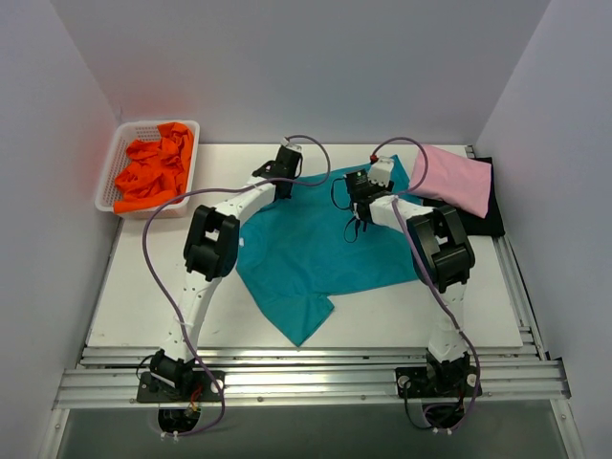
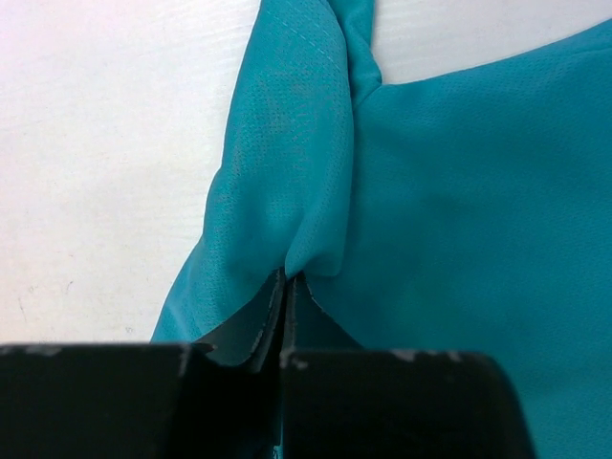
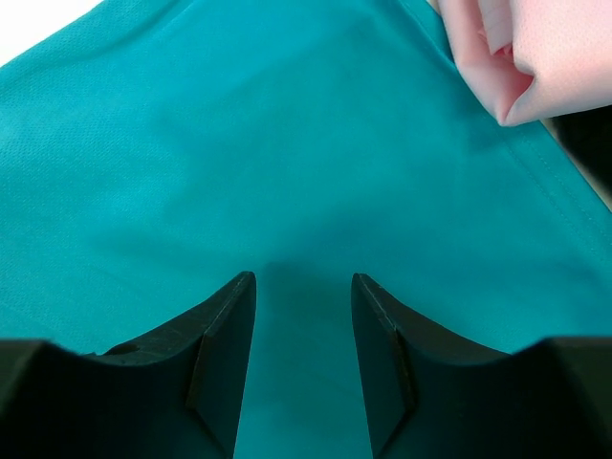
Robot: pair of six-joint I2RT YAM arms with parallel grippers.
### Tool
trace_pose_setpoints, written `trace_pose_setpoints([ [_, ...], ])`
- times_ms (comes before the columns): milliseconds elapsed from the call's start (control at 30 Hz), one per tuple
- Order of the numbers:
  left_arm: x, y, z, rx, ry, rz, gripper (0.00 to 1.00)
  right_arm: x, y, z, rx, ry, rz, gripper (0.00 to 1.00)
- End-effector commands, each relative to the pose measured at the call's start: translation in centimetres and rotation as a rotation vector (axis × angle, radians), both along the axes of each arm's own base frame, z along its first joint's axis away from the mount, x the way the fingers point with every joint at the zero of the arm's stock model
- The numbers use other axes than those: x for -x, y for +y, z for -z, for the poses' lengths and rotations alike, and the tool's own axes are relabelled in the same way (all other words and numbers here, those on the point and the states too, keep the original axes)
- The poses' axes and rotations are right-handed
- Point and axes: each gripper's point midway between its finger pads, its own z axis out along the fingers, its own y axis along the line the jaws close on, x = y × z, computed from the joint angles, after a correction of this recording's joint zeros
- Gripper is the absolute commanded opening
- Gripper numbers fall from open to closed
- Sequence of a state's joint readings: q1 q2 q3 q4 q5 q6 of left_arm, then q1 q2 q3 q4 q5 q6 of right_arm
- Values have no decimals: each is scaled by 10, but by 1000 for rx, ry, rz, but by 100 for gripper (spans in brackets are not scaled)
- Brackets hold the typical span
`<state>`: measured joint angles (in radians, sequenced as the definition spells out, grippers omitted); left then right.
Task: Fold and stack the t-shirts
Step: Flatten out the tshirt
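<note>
The teal t-shirt (image 1: 306,253) lies spread and crumpled on the white table's middle. My left gripper (image 1: 284,185) is shut on a pinched fold of the teal shirt (image 2: 316,220) at its far left edge. My right gripper (image 1: 356,199) is open just above the teal cloth (image 3: 287,191), jaws apart with only flat cloth between them. The pink t-shirt (image 1: 451,178) lies folded at the far right on top of the black t-shirt (image 1: 492,215); its corner shows in the right wrist view (image 3: 521,57). Bright orange t-shirts (image 1: 153,170) fill the basket.
A white mesh basket (image 1: 110,177) stands at the far left corner of the table. White walls close in the left, back and right sides. The metal rail (image 1: 306,378) with both arm bases runs along the near edge.
</note>
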<state>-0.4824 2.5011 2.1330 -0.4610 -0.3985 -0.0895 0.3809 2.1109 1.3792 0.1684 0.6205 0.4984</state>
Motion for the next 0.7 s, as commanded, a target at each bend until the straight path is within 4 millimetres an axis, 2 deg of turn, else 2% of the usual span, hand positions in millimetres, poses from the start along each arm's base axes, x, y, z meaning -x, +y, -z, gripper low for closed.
trace_pose_setpoints([
  [0, -8, -2, -17, 36, -26, 2, 2, 0, -8, 2, 6, -3, 33, 40],
  [67, -9, 0, -24, 46, -33, 1, 2, 0, -7, 3, 5, -3, 32, 40],
  [100, -14, 5, -37, 63, -50, -2, 2, 0, -7, 3, 5, -1, 31, 40],
  [167, -19, 10, -49, 88, -65, -4, 2, -1, -6, 6, 3, 2, 29, 40],
  [200, -29, 18, -63, 111, -88, -15, 2, -2, -6, 5, 3, 1, 29, 40],
  [267, -35, 30, -68, 114, -84, -35, 2, -3, -5, 6, 3, 4, 26, 40],
  [300, -45, 41, -82, 127, -106, -51, 2, -3, -5, 5, 2, 1, 26, 40],
  [333, -50, 47, -88, 130, -116, -56, 2, -4, -5, 5, 1, 2, 26, 40],
  [400, -57, 58, -78, 143, -89, -66, 2, -5, -4, 4, -2, -3, 25, 40],
  [433, -70, 72, -97, 163, -137, -92, 2, -4, -4, 6, -1, 2, 22, 40],
  [467, -74, 79, -87, 160, -127, -106, 3, -5, -4, 5, -2, 1, 22, 40],
  [500, -80, 86, -89, 164, -142, -120, 15, -5, -3, 5, -2, 0, 22, 40],
  [533, -88, 105, -91, 179, -161, -156, 40, -5, -3, 5, -3, 1, 19, 40],
  [567, -92, 113, -84, 191, -160, -175, 91, -5, -3, 4, -5, -1, 20, 40],
  [600, -95, 121, -81, 212, -160, -190, 94, -4, -3, 5, -5, 1, 19, 40],
  [633, -99, 144, -81, 242, -170, -256, 94, -4, -2, 4, -6, 1, 17, 40],
  [667, -101, 157, -80, 256, -171, -296, 94, -3, -3, 5, -6, 3, 18, 40],
])
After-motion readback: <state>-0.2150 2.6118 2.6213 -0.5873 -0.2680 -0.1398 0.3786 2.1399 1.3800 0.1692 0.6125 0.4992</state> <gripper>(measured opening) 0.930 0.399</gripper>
